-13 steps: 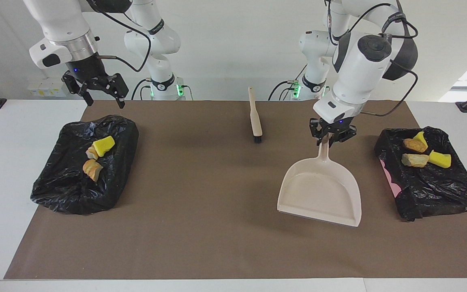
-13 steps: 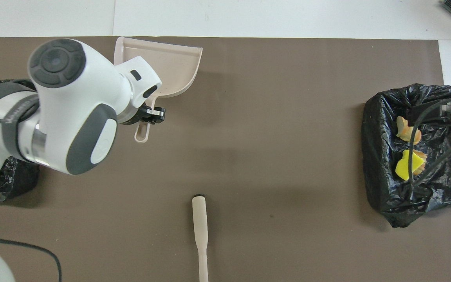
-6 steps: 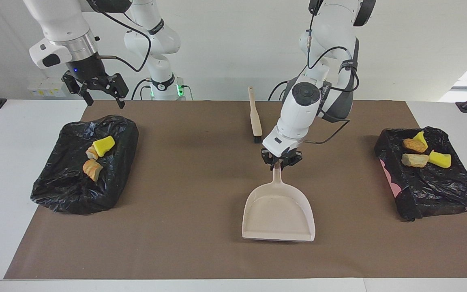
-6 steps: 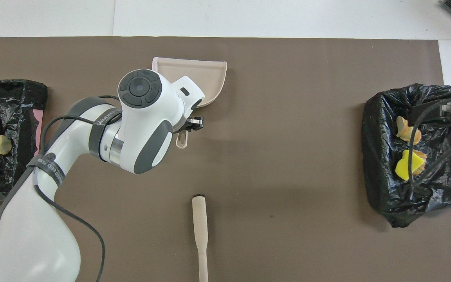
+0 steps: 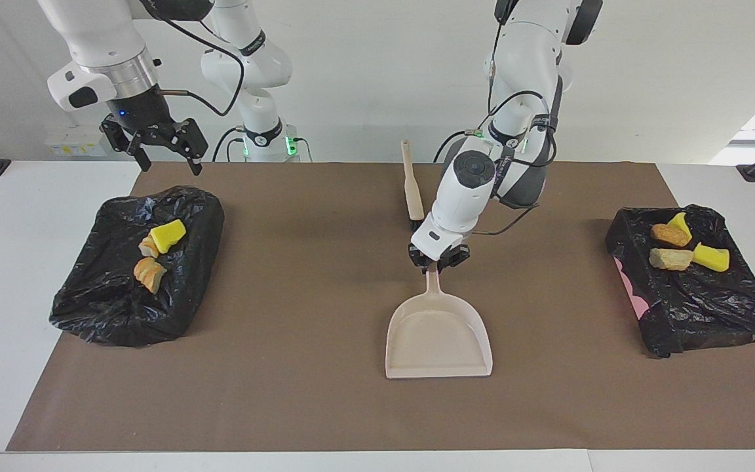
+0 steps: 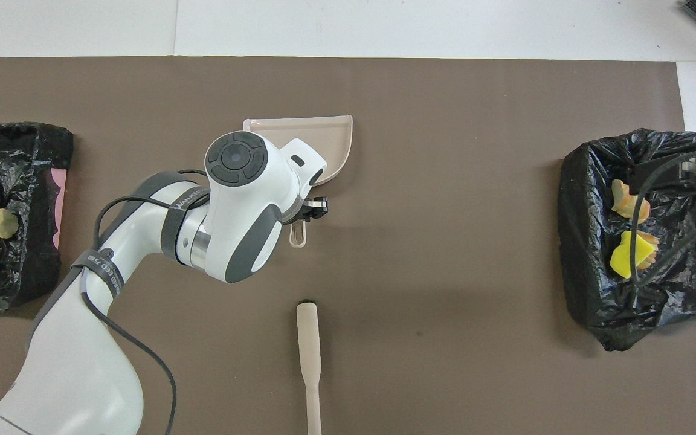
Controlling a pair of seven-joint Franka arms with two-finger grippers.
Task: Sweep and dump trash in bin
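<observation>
We see our left hand (image 5: 438,261) gripping the dustpan (image 5: 438,337) at mid tabletop (image 5: 325,406). Our right hand (image 5: 158,141), fingers apart, hangs over a bin.

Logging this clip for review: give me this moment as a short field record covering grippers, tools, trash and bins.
left gripper: shut on the dustpan handle, mid-mat
right gripper: open, empty, waiting above the bin
brush: lying on the mat, nearer the robots than the dustpan
dustpan contents: empty
right-arm-end bin: two bread pieces, one sponge chunk
left-arm-end bin: two bread pieces, two sponge chunks
mat: no loose trash visible
</observation>
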